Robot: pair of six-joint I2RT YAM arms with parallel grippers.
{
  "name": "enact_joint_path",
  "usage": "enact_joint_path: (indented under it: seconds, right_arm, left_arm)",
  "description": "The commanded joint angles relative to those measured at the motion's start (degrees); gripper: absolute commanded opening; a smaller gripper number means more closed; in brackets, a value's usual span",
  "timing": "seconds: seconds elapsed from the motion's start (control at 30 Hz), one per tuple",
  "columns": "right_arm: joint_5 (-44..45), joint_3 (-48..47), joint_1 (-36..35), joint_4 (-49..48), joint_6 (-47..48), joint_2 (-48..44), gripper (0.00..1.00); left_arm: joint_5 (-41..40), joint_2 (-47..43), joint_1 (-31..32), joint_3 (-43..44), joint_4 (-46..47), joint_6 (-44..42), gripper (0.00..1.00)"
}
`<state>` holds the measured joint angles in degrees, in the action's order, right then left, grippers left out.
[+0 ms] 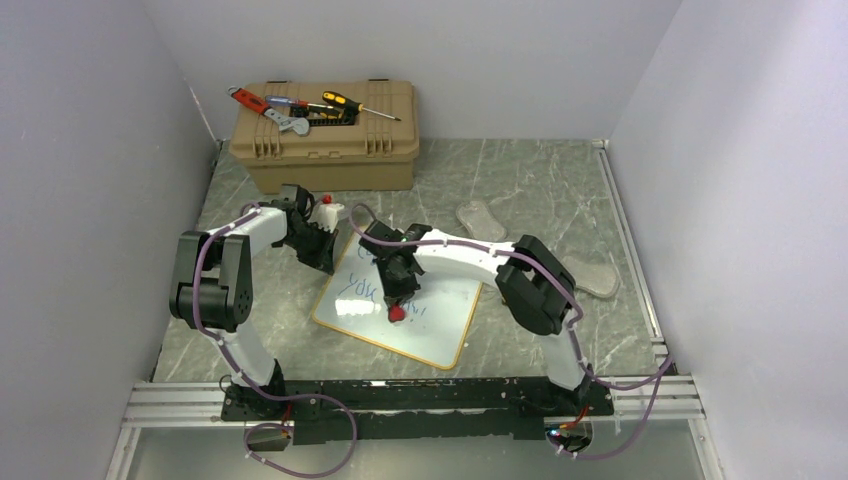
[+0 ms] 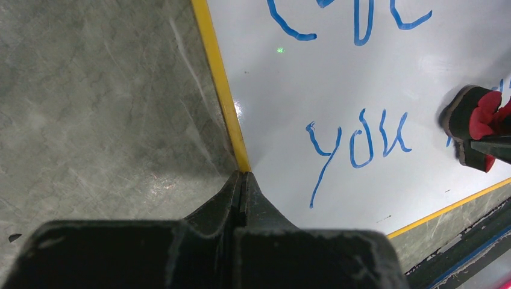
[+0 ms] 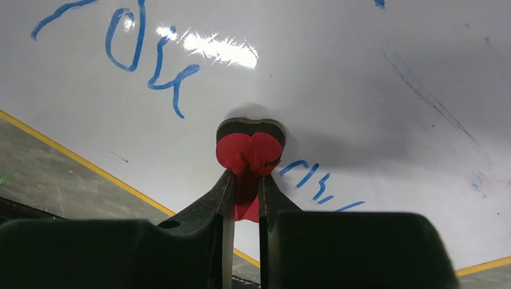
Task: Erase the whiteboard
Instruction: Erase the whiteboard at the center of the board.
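Observation:
The whiteboard [image 1: 440,320] lies flat on the table, white with a yellow-orange frame [image 2: 224,96] and blue handwriting [image 2: 355,141]. My right gripper [image 3: 246,176] is shut on a small red eraser with a dark felt base [image 3: 250,144], its felt pressed on the board next to blue marks [image 3: 307,177]. The same eraser [image 2: 476,123] shows at the right edge of the left wrist view and as a red spot [image 1: 397,312] from above. My left gripper [image 2: 243,176] is shut and empty, its tips resting on the board's left frame.
A tan toolbox [image 1: 325,135] with screwdrivers [image 1: 355,103] and a wrench on its lid stands at the back left. Two grey flat pieces [image 1: 482,218] [image 1: 597,277] lie on the marble table to the right. A white bottle with a red cap [image 1: 326,210] is behind the left gripper.

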<state>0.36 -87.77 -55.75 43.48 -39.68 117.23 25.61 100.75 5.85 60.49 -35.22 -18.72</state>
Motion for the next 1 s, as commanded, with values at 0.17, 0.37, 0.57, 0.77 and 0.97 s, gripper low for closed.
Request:
enact_joint_path:
  seconds: [0.17, 0.37, 0.57, 0.77, 0.97]
  right_arm:
    - [8.2, 23.1, 1.6, -1.9, -1.0, -12.4, 0.01]
    - [8.0, 24.8, 1.6, -1.9, -0.8, -12.5, 0.00]
    - [5.4, 6.6, -0.5, -1.6, 0.2, 0.0, 0.00]
    - [5.3, -7.6, -1.6, 2.0, 1.3, 9.0, 0.00]
    - [7.7, 11.9, 0.5, -1.6, 0.0, -1.7, 0.00]
  left_arm:
    - [-1.6, 2.1, 0.4, -1.7, -1.5, -1.5, 0.00]
    - [-1.3, 2.7, 0.4, -1.0, -1.6, -1.5, 0.00]
    - [-1.2, 3.0, 0.6, -1.2, -1.8, -1.3, 0.00]
    - [-1.7, 3.4, 0.6, -0.6, -2.2, -1.3, 0.00]
    - [-2.2, 3.5, 0.6, -0.5, -2.3, -1.7, 0.00]
